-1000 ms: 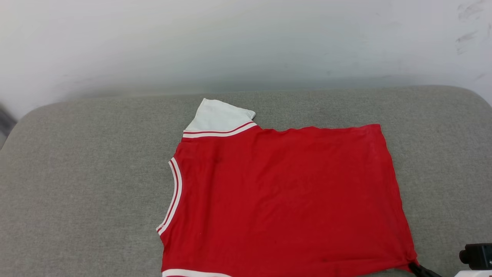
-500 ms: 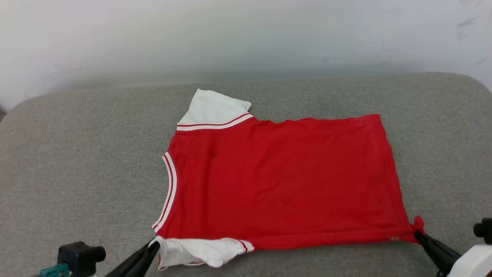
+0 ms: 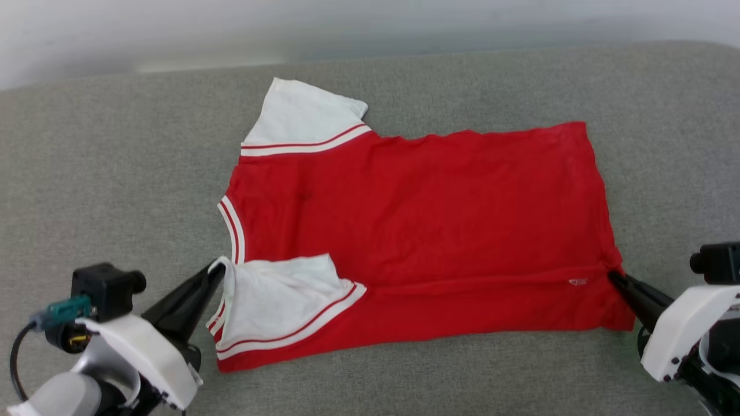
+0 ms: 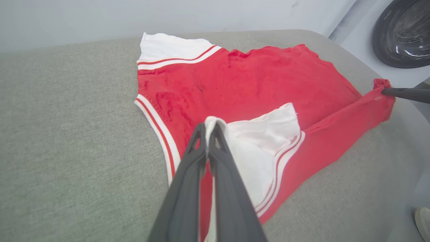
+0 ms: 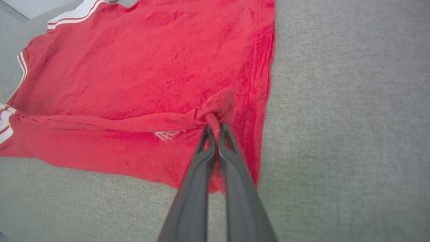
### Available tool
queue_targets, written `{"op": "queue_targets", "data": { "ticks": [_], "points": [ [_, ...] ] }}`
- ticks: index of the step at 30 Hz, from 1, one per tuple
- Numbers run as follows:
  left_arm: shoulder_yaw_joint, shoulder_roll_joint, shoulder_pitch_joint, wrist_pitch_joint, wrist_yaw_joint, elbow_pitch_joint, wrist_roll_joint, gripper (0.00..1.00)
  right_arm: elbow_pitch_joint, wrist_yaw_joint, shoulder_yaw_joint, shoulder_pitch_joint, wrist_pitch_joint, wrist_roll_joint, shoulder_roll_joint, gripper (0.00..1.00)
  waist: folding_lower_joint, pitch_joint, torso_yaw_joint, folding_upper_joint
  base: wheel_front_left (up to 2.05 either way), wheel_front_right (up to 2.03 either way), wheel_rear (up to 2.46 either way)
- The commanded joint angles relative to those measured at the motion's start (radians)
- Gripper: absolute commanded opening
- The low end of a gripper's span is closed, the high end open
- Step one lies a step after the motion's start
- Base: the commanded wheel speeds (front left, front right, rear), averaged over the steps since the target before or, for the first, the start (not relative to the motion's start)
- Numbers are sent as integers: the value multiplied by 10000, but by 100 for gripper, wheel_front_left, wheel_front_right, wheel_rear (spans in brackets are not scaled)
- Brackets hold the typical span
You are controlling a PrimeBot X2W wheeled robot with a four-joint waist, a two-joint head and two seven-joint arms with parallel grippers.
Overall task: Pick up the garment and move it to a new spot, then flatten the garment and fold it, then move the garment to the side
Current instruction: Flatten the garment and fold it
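one garment (image 3: pixel 416 219), red with white sleeves, lies plain side up at the middle of the grey bench (image 3: pixel 115 173). its long axis runs along the bench's length, neck opening toward the bench's left end and hem toward the right end.

two tools are at work, both on the side of the garment nearest the bench's front edge. the left tool (image 3: pixel 215 267) is pressed together on the cuff of the near sleeve (image 3: pixel 277 300), with white cloth pinched between its tips in the left wrist view (image 4: pixel 208 127). the right tool (image 3: pixel 611 276) is pressed together on a bunched red hem corner (image 5: pixel 220 101).

of the two sleeves, the far sleeve (image 3: pixel 300 115) lies flat, pointing toward the bench's back edge. the near one is turned over onto the red body, and a red strip between the two tools is lifted likewise.

the fold seems to be under way. the rest of the garment lies beyond both tools, toward the bench's back edge, so the held edge should probably travel that way, across the long axis. each tool is nearer its own end, and if they go unevenly the edge may skew.
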Motion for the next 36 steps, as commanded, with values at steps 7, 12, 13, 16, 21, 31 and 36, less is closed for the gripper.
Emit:
{"op": "queue_targets", "data": {
  "ticks": [7, 12, 13, 16, 21, 31, 36],
  "points": [
    [-276, -392, -1327, 135, -173, 1334, 253, 0, 890, -3, 174, -1062, 108, -565, 194, 0, -2, 694, -63, 0, 0, 0, 0],
    [-665, -951, -2194, 42, -218, 2595, 528, 59, 1530, -3, 497, -1497, -53, -827, 184, 42, -2, 824, 26, 0, 0, 0, 0],
    [-728, -1042, -2285, -18, -222, 2772, 609, 100, 1601, -3, 544, -1535, -119, -870, 169, 100, -2, 804, 40, 0, 0, 0, 0],
    [-820, -1342, -2518, -209, -164, 3332, 751, 100, 1749, -3, 692, -1604, -320, -1096, 88, 100, -2, 669, 95, 0, 0, 0, 0],
    [-820, -1784, -2599, -703, 114, 4083, 876, 100, 1764, -3, 889, -1632, -518, -1591, 39, 100, -2, 244, 122, 0, 0, 0, 0],
    [-733, -1710, -1808, -384, 1754, 3964, 1214, 100, 1087, -3, -103, -533, 891, -3034, 570, 100, -2, -664, 239, 0, 0, 0, 0],
    [-745, -1460, -665, 509, 2727, 2546, 954, 100, 74, -3, -1092, 331, 2337, -3958, 1429, 100, -2, -853, 240, 0, 0, 0, 0]
  ]
}}
